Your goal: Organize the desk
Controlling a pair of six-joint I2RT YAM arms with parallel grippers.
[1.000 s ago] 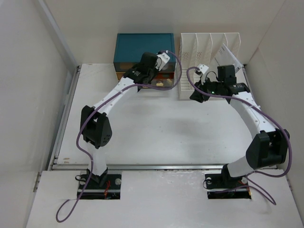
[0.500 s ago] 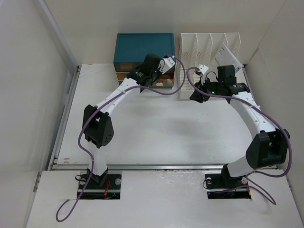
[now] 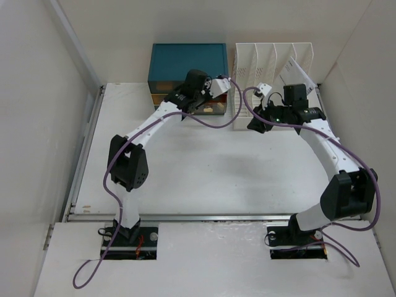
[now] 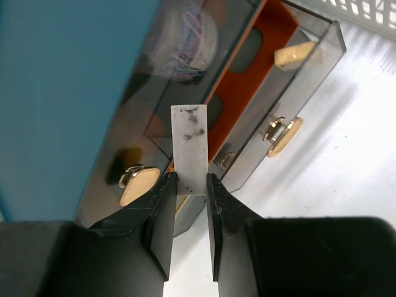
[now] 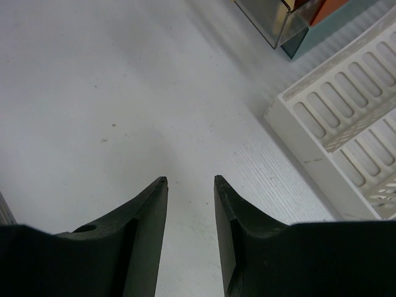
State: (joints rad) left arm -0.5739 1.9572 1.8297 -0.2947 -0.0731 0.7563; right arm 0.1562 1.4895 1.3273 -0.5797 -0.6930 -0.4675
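Note:
A small white block (image 4: 189, 145) with dark smudges is pinched at its lower end by my left gripper (image 4: 191, 179), which is shut on it. It hangs over the open lower drawer (image 4: 250, 80), orange inside with smoky clear walls, of the teal drawer box (image 3: 185, 59). In the top view the left gripper (image 3: 218, 85) is at the box's right front. My right gripper (image 5: 190, 179) stands open with nothing between its fingers, above the white desk (image 5: 93, 93). In the top view the right gripper (image 3: 255, 124) is beside the file rack.
A beige piece (image 4: 294, 54) lies in the open drawer, and a bundle of coloured bands (image 4: 193, 32) shows behind the smoky front above it. The white slotted file rack (image 3: 272, 59) holds a paper (image 3: 296, 71). A metal rail (image 3: 204, 216) edges the desk (image 3: 204, 167) in front.
My left arm has shifted only slightly, still holding the white block over the front of the drawer box. The right arm has not moved.

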